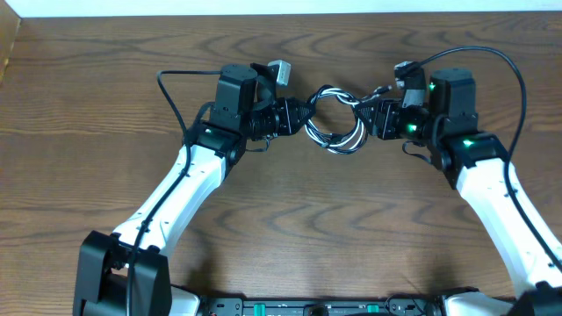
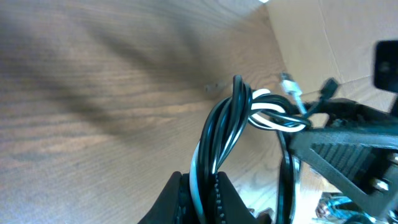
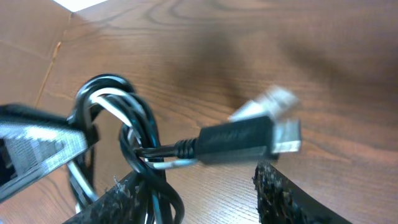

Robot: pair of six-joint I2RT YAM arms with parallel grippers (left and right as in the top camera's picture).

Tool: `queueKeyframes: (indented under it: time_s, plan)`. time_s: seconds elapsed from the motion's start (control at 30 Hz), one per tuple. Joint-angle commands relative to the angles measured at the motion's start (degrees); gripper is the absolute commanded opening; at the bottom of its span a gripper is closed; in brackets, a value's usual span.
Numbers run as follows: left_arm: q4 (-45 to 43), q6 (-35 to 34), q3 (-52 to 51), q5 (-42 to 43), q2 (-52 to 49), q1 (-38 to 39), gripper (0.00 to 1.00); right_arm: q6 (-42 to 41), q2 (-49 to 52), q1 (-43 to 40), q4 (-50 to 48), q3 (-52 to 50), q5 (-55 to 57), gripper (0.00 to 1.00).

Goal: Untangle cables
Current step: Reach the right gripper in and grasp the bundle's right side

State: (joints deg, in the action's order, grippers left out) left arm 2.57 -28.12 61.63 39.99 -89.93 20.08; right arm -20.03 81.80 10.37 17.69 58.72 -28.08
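The cables form a twisted bundle of black and white strands above the wooden table, stretched between my two grippers. My left gripper is at the bundle's left end. In the left wrist view the left gripper is shut on several strands of the cables, which rise from it in a loop. My right gripper is at the bundle's right end. In its wrist view the right gripper stands open, the cables lying against its left finger. A black plug and a blurred white plug hover above the gap.
Thick black arm wires arch behind the left arm and the right arm. A cardboard wall borders the table at the far left, and also shows in the left wrist view. The table's back edge meets a white strip.
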Motion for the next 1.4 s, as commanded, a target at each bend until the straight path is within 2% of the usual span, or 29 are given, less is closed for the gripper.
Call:
queueKeyframes:
  time_s: [0.0,0.27,0.33,0.37,0.6,0.77,0.9,1.03,1.37]
  plan:
    - [0.0,0.0,0.3,1.8,-0.1,0.0,0.07,-4.7,2.9,0.6,-0.3,0.5,0.2,0.5]
    - [0.4,-0.1,0.3,0.5,-0.9,0.0,0.08,-6.1,5.3,1.1,-2.0,0.5,-4.0,0.48]
    - [0.4,-0.1,0.3,0.2,-1.0,0.0,0.07,-6.3,5.3,1.5,-1.1,0.5,-3.7,0.38]
    - [0.4,-0.1,0.3,-0.4,-1.0,0.0,0.07,-6.3,5.3,1.7,-0.7,0.5,-3.6,0.38]
    - [2.2,-0.3,0.3,-11.2,-1.1,0.0,0.08,-7.4,2.0,1.7,-0.1,0.6,-4.9,0.34]
    - [4.0,-12.6,0.3,-15.7,-1.1,0.1,0.07,-8.9,-0.4,2.0,-0.8,0.6,-5.4,0.32]
    - [4.1,-15.5,0.3,-15.6,-1.1,0.3,0.07,-8.9,0.1,5.6,0.1,0.6,-5.3,0.2]
    - [4.0,-15.8,0.3,-15.6,-1.1,0.4,0.07,-8.9,0.1,8.8,1.1,0.6,-4.2,0.01]
    - [4.1,-17.2,0.3,-13.4,-1.0,1.2,0.07,-10.5,1.2,13.8,3.9,0.6,2.7,0.01]
